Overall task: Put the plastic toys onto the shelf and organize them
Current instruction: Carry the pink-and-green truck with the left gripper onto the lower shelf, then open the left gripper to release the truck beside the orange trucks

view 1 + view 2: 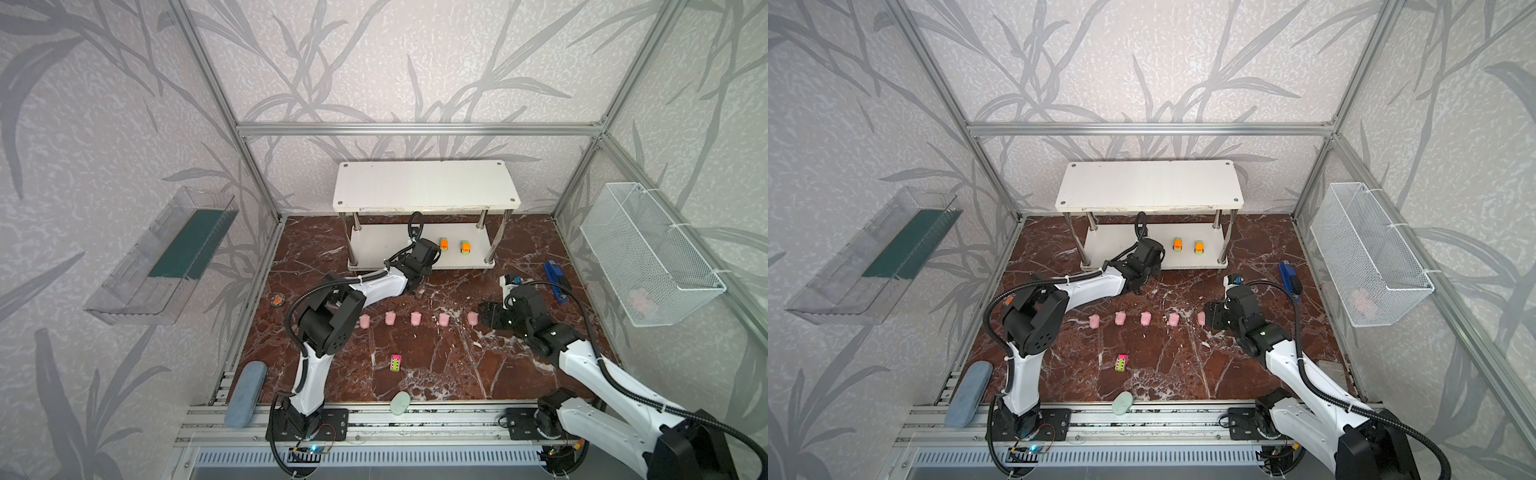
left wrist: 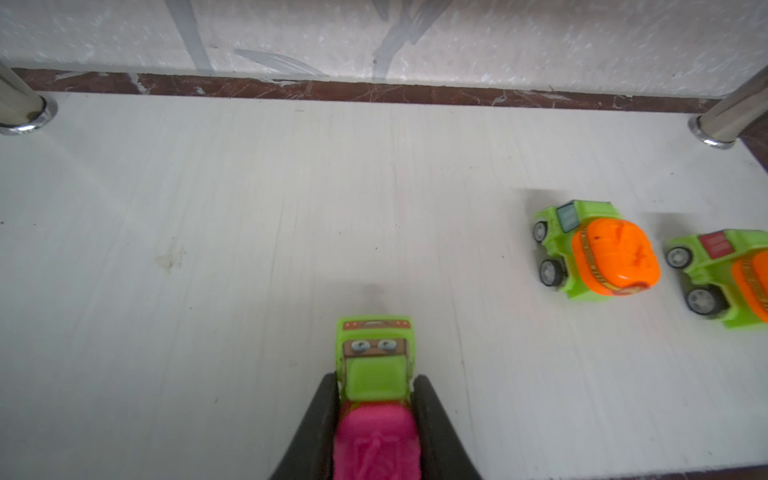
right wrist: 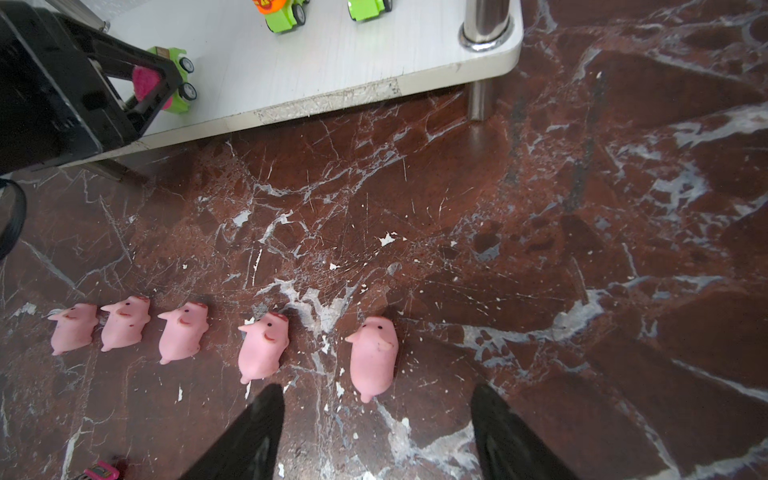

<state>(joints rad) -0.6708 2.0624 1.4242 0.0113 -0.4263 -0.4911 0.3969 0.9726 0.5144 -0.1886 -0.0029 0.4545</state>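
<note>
Red marble bench, white shelf at the back wall. Left end effector clamped on pink car at the shelf's lower tier, two orange cars near. Right end effector spread, empty; nearest pig just ahead, four more pigs in a row beyond. Second pink car loose on the bench.

Soft, even light fills both top views, which bow at the edges, while the wrist views are bright, with the pink car blurred close up, a faint shadow beside an orange car and a pale sheen on the table.
</note>
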